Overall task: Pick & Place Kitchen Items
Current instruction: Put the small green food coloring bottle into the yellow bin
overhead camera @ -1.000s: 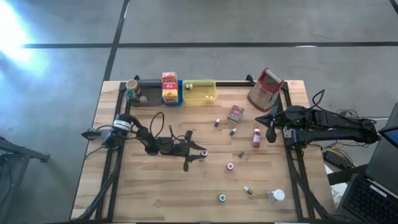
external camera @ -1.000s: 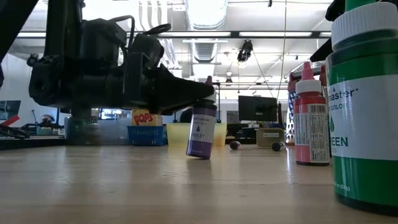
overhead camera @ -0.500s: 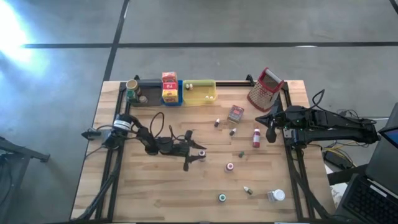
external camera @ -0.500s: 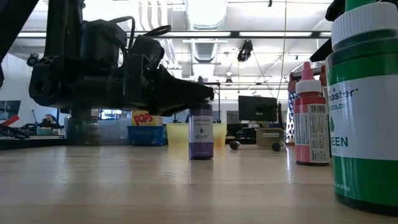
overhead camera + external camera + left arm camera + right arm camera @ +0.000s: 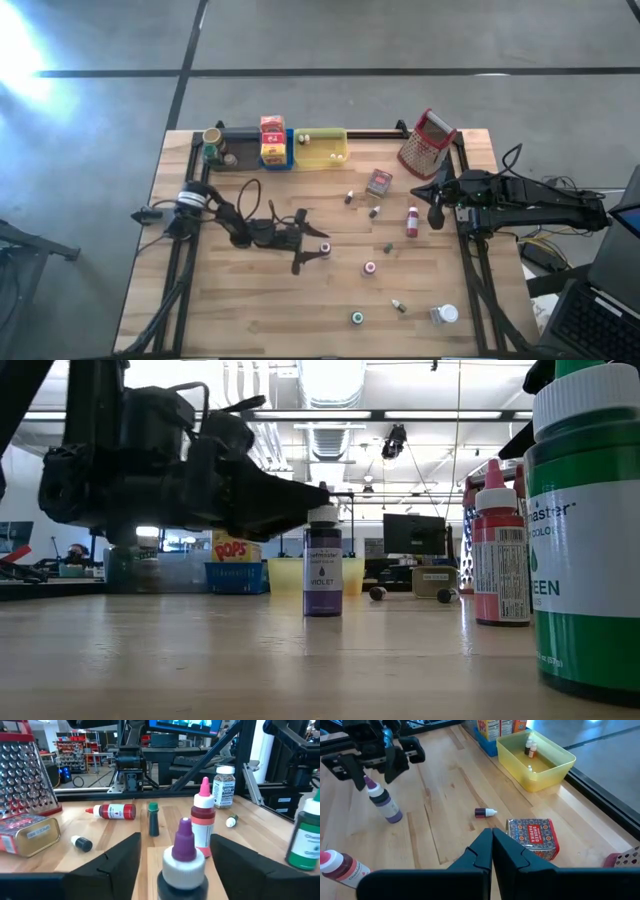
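We see the violet bottle (image 5: 322, 572) now standing upright mid-surface (image 5: 250, 310), cap up, its long axis vertical; a second ago it leaned tilted in the left tool's (image 5: 313, 250) grip. That tool's fingers (image 5: 117, 865) now stand spread on either side of the cap, apparently clear of it. We judge the bottle freshly righted or released, not yet in a tray. The right tool (image 5: 492, 837), pressed together and empty, waits at the surface's right edge.
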